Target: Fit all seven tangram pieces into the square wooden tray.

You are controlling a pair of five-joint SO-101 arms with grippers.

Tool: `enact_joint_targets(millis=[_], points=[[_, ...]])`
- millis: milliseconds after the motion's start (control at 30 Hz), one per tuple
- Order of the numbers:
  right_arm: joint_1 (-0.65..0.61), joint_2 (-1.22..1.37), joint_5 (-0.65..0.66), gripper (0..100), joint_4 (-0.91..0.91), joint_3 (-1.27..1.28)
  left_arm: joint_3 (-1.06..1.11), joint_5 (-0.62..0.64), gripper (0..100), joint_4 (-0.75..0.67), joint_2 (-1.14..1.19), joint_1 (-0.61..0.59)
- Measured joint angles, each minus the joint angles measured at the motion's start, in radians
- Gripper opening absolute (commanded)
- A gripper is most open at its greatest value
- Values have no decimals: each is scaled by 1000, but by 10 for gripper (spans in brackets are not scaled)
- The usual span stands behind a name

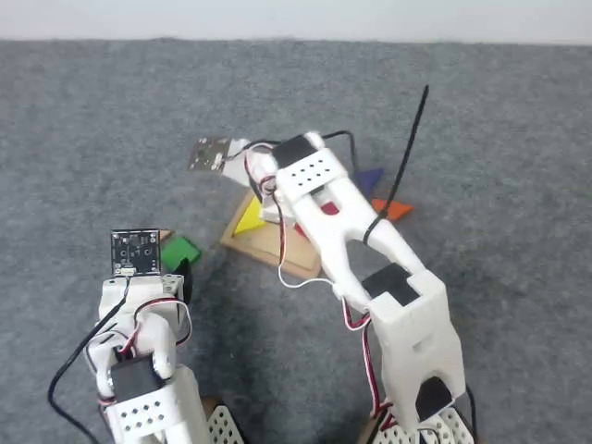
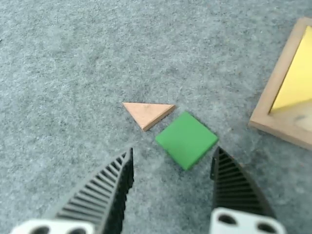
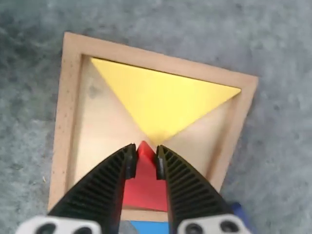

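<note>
Right gripper (image 3: 145, 163) clamps red triangle (image 3: 141, 190) over tray (image 3: 68, 122); left gripper (image 2: 171, 168) open.
Apex may ride onto yellow triangle (image 1: 248, 219) (tray's 10 o'clock, high view) and seat tilted.

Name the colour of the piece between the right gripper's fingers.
Red. The piece shows best in the right wrist view.

Desk (image 1: 481, 120): covered in grey, carpet-like felt.
Wooden tray (image 3: 70, 122): lies flat on the felt near the middle.
Green square (image 2: 186, 139): on the felt, near the tray but apart from its rim.
Tan triangle (image 2: 147, 113): just beside the green square.
Blue piece (image 1: 370, 176), orange piece (image 1: 396, 209): near each other beyond the tray.
</note>
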Motion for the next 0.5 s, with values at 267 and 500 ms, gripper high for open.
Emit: enact_joint_targets(millis=[267, 500], points=[[66, -3, -146, 7, -133, 0, 0, -2, 242, 0, 0, 0], [121, -2, -253, 9, -267, 0, 0, -28, 242, 0, 0, 0]])
